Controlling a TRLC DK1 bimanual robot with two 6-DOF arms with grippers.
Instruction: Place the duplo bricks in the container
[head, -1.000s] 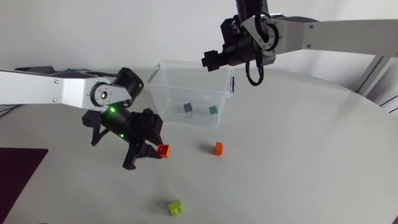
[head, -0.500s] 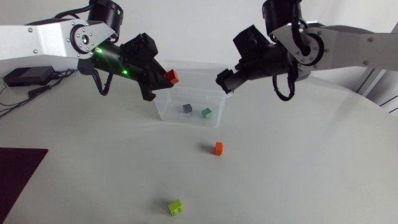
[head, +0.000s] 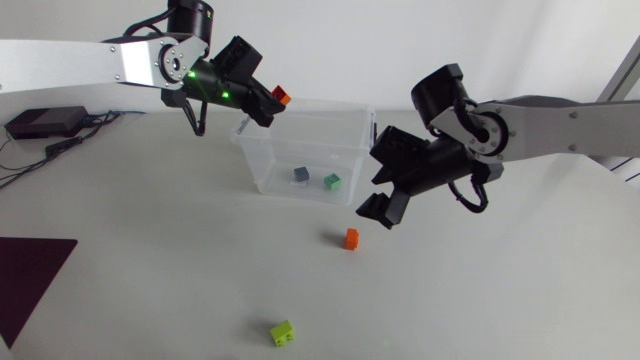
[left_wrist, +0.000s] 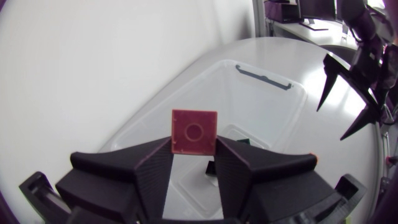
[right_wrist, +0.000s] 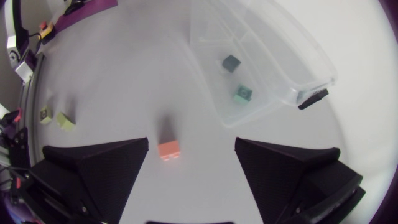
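While head view puts the left gripper raised by the container's rear-left rim corner, red brick at its tips, only left wrist view shows the grip itself. Both fingers press the brick's two sides w/ a narrow gap, and the brick sticks out past the tips. Same view: the brick's square face, w/ one round ring, is turned to the camera. No long axis readable from there. Container's open top lies under and ahead of the brick, its long axis running away from the gripper.

Right gripper: fingers spread wide, holding nothing. Head view has it just off the container's right end, w/ the orange brick near it on the table. Right wrist view adds that the orange brick sits under the gap, nearer one finger, apart from both.

Inside container: blue-grey brick and green brick, close, not touching. Head and right wrist views agree.

Lime brick is well apart, toward the table's near side. Looks 2-stud in head view, long axis diagonal to the container's long side. Container's long axis runs left-right across head view.
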